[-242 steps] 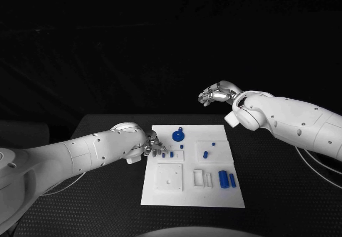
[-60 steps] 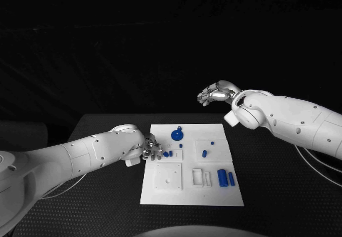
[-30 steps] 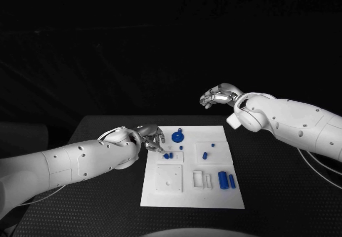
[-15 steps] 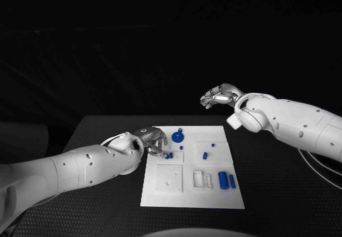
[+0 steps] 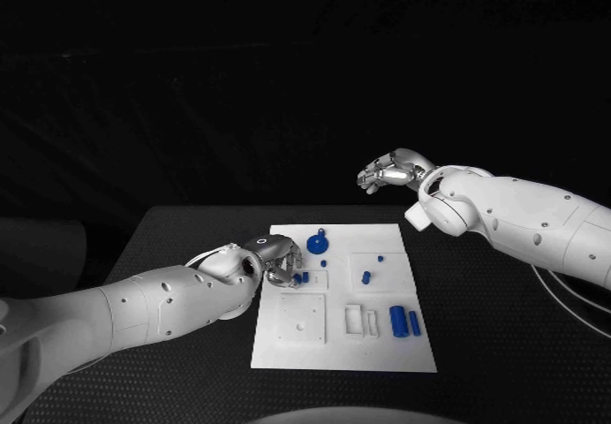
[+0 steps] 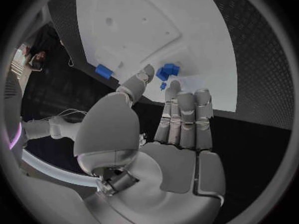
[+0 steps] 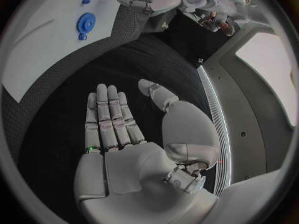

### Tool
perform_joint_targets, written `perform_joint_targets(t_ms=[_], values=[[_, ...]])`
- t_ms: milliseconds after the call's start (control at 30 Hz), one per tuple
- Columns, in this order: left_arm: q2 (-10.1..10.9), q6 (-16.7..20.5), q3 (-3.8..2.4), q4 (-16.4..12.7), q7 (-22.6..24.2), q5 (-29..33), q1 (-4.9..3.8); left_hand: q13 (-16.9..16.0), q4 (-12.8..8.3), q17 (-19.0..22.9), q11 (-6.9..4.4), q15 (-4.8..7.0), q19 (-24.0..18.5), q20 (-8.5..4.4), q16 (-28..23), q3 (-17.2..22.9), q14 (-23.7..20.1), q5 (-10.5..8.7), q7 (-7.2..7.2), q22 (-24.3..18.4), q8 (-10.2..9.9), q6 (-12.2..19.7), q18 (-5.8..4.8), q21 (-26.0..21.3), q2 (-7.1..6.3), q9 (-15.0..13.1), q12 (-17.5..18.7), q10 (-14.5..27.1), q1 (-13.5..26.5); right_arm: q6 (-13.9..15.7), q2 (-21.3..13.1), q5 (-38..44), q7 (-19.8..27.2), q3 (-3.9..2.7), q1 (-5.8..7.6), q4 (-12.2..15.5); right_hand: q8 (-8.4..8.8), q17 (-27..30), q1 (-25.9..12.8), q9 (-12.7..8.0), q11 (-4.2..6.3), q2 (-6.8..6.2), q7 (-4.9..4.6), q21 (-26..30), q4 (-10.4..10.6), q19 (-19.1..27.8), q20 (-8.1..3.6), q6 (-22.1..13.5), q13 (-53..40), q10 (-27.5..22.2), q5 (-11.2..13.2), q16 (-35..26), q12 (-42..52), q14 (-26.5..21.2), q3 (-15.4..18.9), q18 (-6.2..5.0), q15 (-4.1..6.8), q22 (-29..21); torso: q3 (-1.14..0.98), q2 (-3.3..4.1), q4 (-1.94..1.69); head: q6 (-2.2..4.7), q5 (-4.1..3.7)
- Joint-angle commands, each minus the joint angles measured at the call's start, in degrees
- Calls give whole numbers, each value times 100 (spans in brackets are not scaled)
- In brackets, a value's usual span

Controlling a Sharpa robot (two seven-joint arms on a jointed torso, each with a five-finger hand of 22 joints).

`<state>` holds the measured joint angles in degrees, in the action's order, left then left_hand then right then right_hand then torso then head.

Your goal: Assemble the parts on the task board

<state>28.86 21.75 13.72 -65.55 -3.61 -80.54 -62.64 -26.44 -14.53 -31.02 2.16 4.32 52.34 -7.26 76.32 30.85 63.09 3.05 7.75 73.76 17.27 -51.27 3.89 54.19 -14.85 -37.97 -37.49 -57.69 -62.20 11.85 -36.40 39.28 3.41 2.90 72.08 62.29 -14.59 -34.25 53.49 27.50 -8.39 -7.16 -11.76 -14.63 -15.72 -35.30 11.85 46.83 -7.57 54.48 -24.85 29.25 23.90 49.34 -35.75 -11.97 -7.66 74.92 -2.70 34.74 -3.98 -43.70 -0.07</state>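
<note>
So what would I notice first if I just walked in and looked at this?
Probably the white task board glowing in the middle of the black table, dotted with small blue parts, like the round blue gear near its far edge. Next, the left hand reaching over the board's left side, fingertips by some blue parts. The right hand hangs in the air beyond the table, holding nothing.

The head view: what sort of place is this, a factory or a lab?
Probably a robotics test lab: a white task board with small blue parts lies on a black table, worked by the left hand.
</note>
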Motion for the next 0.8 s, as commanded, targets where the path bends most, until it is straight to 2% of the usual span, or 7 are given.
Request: perform_joint_targets(t_ms=[33,567,800], values=[[-33,9,-4,44,83,-59,19,10,24,-6,-17,2,33,-249,18,10,21,-11,1,10,31,-35,84,-11,0,-10,-35,-8,-58,-22,6,1,63,-3,-3,3,-23,7,72,-8,-12,5,-3,35,-21,-48,7,-48,7,47,-15,4,-15,-4,9,59,-19,47,-2,0,-4,-5,-6],[-172,-34,-5,263,90,-55,98,54,50,-32,-50,34,63,-269,49,-8,44,-7,-38,34,149,-102,74,-1,177,-52,-114,-72,-186,-27,1,1,63,-3,-6,31,-26,9,69,-11,-12,7,-2,42,-17,-52,8,-48,15,49,-17,5,-14,-4,11,59,-20,53,-1,4,-1,-3,-26],[-229,-167,-6,367,18,-37,100,170,140,-33,-4,-8,53,-259,35,-39,29,-6,14,45,98,49,65,-21,240,7,-23,37,-138,-26,4,1,63,-3,-6,33,-27,10,68,-12,-11,9,-2,45,-14,-53,8,-47,19,50,-18,6,-14,-4,12,59,-20,56,0,1,0,-10,-36]])
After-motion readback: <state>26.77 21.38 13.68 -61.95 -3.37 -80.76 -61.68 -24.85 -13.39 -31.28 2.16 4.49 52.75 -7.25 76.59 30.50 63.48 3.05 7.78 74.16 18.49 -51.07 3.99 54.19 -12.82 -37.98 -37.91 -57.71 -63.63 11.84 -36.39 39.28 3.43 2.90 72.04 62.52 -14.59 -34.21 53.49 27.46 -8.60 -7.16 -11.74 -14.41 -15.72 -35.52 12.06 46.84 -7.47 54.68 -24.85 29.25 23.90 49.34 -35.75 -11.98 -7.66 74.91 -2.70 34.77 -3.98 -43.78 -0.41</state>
